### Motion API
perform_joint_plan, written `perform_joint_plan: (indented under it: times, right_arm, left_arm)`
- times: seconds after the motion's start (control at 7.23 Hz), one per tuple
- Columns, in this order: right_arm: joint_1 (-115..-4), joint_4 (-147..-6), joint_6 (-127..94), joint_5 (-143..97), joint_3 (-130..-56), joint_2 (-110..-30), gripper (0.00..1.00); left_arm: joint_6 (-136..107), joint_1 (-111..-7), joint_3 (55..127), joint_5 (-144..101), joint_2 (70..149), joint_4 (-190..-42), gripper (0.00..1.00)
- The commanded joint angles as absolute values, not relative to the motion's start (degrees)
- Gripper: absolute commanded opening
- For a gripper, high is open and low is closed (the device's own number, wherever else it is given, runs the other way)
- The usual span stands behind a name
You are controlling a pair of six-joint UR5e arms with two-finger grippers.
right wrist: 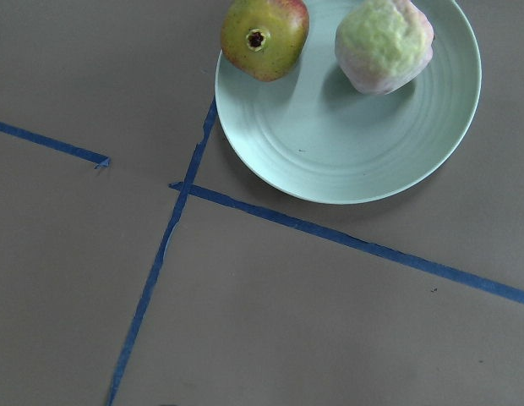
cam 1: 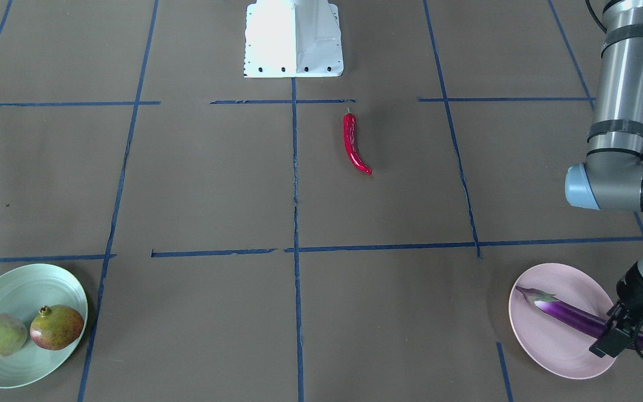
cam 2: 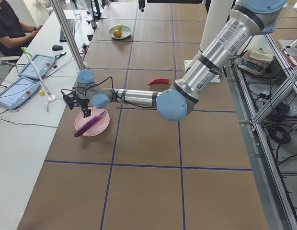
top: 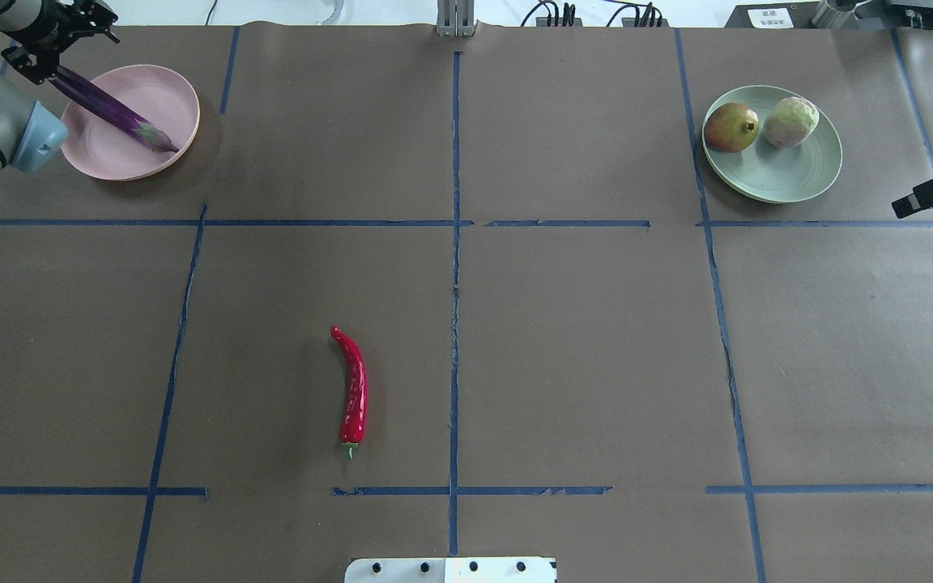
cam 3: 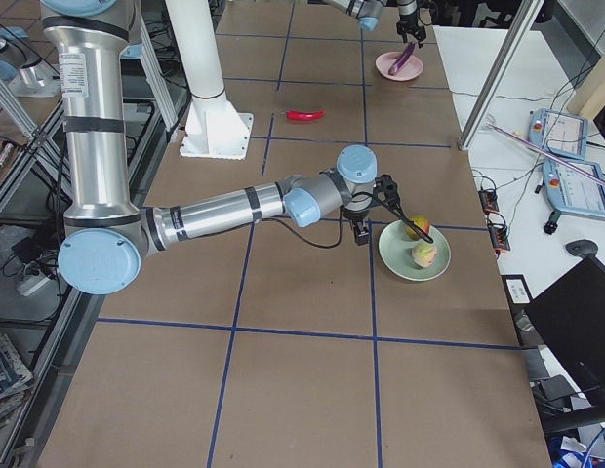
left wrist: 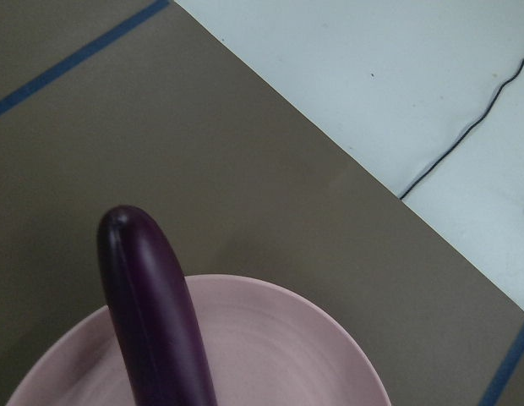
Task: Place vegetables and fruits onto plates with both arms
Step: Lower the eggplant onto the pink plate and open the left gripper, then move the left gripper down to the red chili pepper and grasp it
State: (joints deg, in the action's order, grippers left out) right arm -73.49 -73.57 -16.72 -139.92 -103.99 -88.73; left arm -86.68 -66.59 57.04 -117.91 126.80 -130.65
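The purple eggplant point(cam 1: 567, 312) lies on the pink plate point(cam 1: 550, 349), calyx inward and blunt end over the rim; it also shows in the left wrist view point(left wrist: 152, 321). My left gripper point(cam 1: 614, 332) is above its outer part, and its jaws look wider than the eggplant, so open. The pomegranate point(top: 730, 127) and the pale green fruit point(top: 790, 121) sit side by side on the green plate point(top: 790, 176). My right gripper point(top: 920, 201) is open and empty beside that plate. The red chili pepper point(top: 355, 393) lies on the table near the robot's base.
The white base block point(cam 1: 293, 39) stands at the robot's edge of the table. Blue tape lines cross the brown table cover. In the exterior left view an operators' desk with tablets point(cam 2: 24, 81) and a metal post point(cam 2: 67, 33) stand just beyond the pink plate.
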Motion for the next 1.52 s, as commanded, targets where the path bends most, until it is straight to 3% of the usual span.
perform_joint_plan:
  times: [0.0, 0.41, 0.83, 0.97, 1.38]
  right_arm:
    - [-73.5, -73.7, -16.8, -140.0, -104.4, -88.9, 1.00]
    - [-73.3, -74.0, -16.8, -140.1, -104.5, -88.9, 1.00]
    - [-72.5, -74.1, -17.1, -140.1, -104.2, -88.4, 1.00]
    - [-72.3, -73.8, -18.8, -140.2, -104.4, -88.4, 1.00]
    - [-71.5, -73.6, -19.6, -140.0, -104.4, -88.3, 1.00]
  left_arm:
    - [-91.5, -59.9, 70.9, -120.1, 121.4, -129.9, 1.00]
    - [-91.4, -42.4, 87.7, -120.1, 119.7, -125.9, 1.00]
    - [-79.6, -27.3, 105.7, -109.7, 120.5, -94.0, 1.00]
    - [-77.1, -22.4, 105.5, -106.1, 120.7, -91.3, 1.00]
    - [-76.4, -20.5, 101.8, -105.8, 121.1, -91.7, 1.00]
